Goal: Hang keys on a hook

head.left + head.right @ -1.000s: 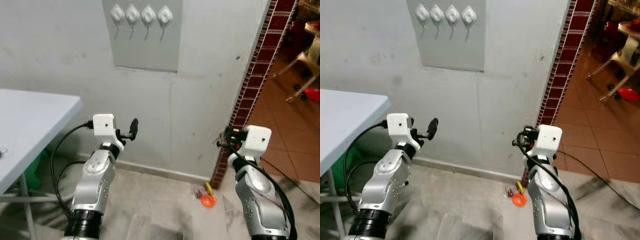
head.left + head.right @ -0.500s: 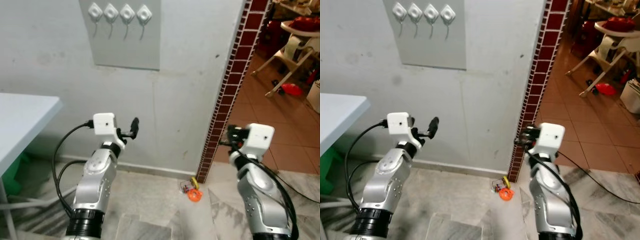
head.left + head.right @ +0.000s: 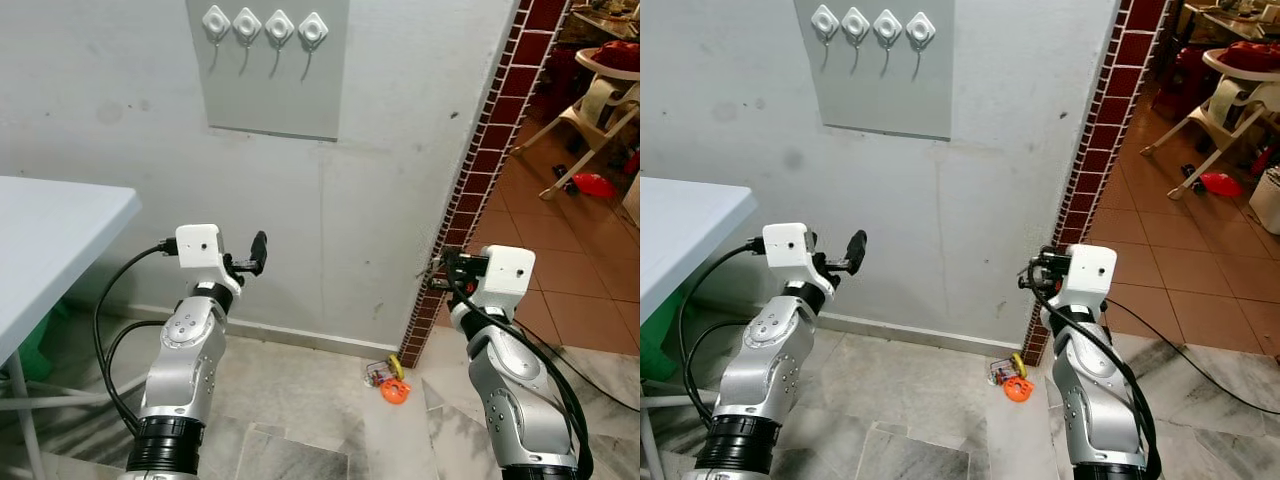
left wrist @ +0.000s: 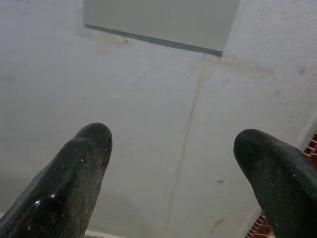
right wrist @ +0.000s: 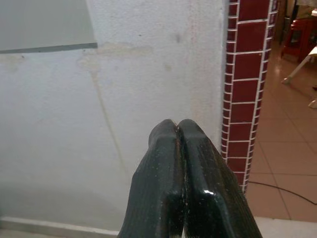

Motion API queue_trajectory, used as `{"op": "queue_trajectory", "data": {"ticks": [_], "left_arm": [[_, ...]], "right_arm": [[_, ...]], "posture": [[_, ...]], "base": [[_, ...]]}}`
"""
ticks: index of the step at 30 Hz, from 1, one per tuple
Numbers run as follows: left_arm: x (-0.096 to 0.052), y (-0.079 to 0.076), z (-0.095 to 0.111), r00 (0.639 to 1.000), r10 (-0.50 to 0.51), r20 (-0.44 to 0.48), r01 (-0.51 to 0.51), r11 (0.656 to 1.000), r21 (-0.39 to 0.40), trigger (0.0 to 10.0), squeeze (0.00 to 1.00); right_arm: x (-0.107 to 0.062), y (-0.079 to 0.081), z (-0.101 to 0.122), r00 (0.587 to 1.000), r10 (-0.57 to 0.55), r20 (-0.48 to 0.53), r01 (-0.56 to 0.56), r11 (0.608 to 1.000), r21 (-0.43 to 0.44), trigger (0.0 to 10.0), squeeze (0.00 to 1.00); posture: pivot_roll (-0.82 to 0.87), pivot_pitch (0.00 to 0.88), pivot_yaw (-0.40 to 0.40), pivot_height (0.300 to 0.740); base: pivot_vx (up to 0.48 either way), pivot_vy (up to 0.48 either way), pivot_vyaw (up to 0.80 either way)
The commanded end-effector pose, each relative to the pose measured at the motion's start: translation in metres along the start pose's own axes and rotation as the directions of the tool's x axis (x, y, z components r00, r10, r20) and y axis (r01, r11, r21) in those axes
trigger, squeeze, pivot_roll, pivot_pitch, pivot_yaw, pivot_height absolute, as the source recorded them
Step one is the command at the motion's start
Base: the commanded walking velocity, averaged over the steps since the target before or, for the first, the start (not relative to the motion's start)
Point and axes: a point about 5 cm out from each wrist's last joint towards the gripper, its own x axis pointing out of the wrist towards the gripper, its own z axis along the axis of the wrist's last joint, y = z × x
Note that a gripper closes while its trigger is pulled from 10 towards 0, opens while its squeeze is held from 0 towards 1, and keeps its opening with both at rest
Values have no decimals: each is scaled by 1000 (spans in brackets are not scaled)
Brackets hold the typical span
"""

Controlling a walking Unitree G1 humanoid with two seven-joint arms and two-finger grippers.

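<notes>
Left gripper (image 4: 171, 168): fingers spread wide apart with nothing between them, raised at mid-height in the left half of the head views and aimed at the grey wall (image 3: 120, 90). In the left wrist view, each black fingertip (image 4: 84, 153) stands at one lower corner of the frame, with bare plaster between them.

Right gripper (image 5: 179, 130): both fingers pressed together along their full visible length, holding the keys. It sits at mid-right in the head views, raised to about the same height as the left one and pointing toward the wall beside the brick column (image 3: 480, 170).

Keys (image 3: 389, 378): held in the right gripper. Some other things lie on the marble floor (image 3: 300, 400) at the foot of the brick column, in the lower centre of the left eye view. An orange ring-shaped piece lies nearest the camera, a yellow piece stands just behind it, and a darker, reddish item touches them on the left. Finer detail cannot be resolved. The keys are at the right gripper's fingertips.

Hooks (image 3: 263, 28): four white diamond-shaped mounts in a horizontal row at the top centre of the frame, each with a thin wire hook hanging down. They are fixed to a grey rectangular panel (image 3: 275, 100) on the wall. All four are bare.

Table (image 3: 50, 240): a white top enters from the left edge, with a green object (image 3: 30, 350) under it.
</notes>
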Motion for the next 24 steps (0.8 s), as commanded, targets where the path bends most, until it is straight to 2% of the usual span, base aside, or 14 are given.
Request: {"op": "queue_trajectory", "data": {"ticks": [1,10,24], "left_arm": [[1,0,1,1000,-11,0,11,1000,-1,10000,0],[2,1,3,1000,6,13,-6,1000,-23,10000,0],[2,1,3,1000,5,13,-5,1000,-20,10000,0]], "right_arm": [[1,1,6,999,16,32,-15,1000,-20,10000,0],[1,2,7,999,24,37,-23,999,-26,10000,0],[0,2,7,999,25,41,-23,999,-36,10000,0]], "posture": [[-26,0,-6,732],[-25,0,-8,732],[-25,0,-10,732]], "base": [[0,0,0],[318,0,0],[421,0,0]]}}
